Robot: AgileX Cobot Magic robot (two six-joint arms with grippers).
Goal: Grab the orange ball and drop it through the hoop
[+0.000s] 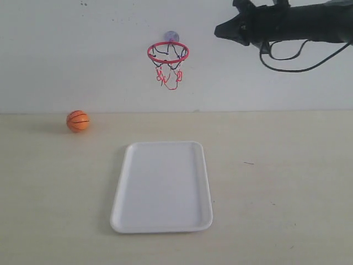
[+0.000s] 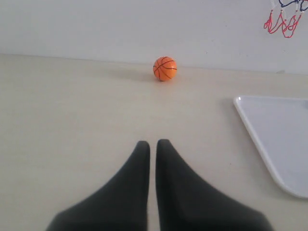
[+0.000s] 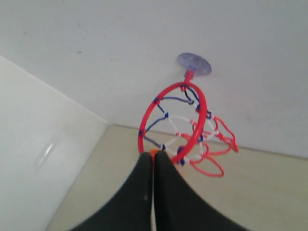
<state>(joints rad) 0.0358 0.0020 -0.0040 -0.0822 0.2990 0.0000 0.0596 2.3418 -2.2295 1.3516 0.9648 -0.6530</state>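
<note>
The orange mini basketball [image 1: 78, 121] rests on the table [image 1: 287, 193] left of the white tray [image 1: 162, 185], well apart from the hoop [image 1: 167, 53]. Both the left gripper [image 2: 152, 144] and right gripper [image 3: 153, 156] are pressed together. We should spread the left one first, then straddle the ball squarely, lest it roll.

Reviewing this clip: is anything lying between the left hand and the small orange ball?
Nothing visible. In the left wrist view, only bare beige tabletop lies between the left hand and the small orange ball with black seams. The white rectangular tray sits off to the side, clear of that line.
</note>
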